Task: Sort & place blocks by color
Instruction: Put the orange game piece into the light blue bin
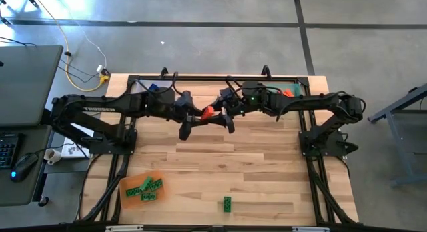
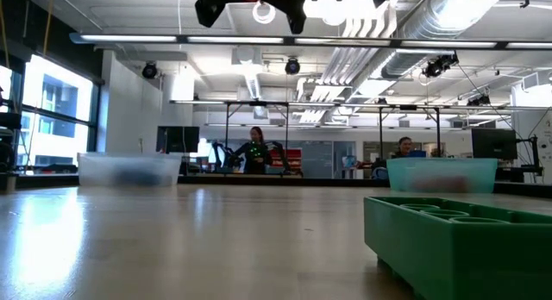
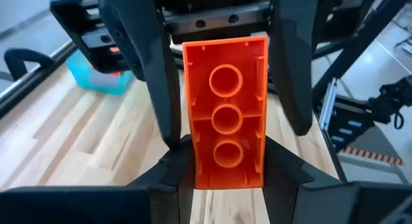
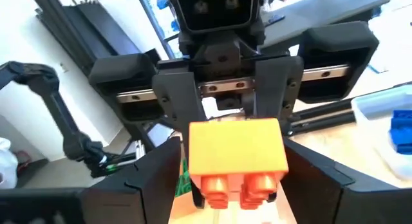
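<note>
The red-orange block is held in mid-air above the middle of the worktop, clamped by its long sides in the left end effector. Its long axis is pointed away from the left wrist towards the right end effector, which is met nose to nose. The right fingers are spread to either side of the block's free end, not yet closed. A handover is judged likely; the right arm is the nearer receiver.
</note>
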Controlling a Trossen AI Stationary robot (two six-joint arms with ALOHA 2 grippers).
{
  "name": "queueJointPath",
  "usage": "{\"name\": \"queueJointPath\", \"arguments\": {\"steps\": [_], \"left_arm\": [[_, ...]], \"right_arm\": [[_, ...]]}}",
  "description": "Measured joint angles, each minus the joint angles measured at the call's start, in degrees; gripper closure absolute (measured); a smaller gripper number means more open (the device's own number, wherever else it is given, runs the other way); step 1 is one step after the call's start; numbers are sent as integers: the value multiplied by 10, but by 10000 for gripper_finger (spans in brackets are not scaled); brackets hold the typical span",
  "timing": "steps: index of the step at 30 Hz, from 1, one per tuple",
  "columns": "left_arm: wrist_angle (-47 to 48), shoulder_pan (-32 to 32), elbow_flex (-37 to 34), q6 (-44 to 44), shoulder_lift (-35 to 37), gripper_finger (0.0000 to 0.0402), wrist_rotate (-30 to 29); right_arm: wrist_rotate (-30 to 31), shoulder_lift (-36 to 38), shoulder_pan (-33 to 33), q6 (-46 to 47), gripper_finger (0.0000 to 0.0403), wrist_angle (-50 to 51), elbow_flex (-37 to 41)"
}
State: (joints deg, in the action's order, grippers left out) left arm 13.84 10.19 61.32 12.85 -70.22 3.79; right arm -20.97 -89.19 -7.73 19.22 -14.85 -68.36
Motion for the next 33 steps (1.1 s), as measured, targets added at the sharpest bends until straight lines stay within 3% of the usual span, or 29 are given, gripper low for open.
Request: {"name": "queueJointPath", "arguments": {"steps": [5, 12, 15, 23, 33], "left_arm": [[-7, 11, 0, 0, 2, 294, 6], [-4, 16, 0, 2, -2, 294, 12], [-4, 18, 0, 1, -2, 288, 7], [-8, 29, 0, 0, -3, 206, 6], [32, 45, 0, 5, -4, 160, -18]], "right_arm": [[20, 1, 1, 0, 191, -3, 0], [37, 0, 1, -6, 290, -2, 0], [36, 0, 1, -11, 290, -3, 0], [71, 0, 1, -11, 290, 3, 0], [121, 0, 1, -11, 290, 77, 0]]}}
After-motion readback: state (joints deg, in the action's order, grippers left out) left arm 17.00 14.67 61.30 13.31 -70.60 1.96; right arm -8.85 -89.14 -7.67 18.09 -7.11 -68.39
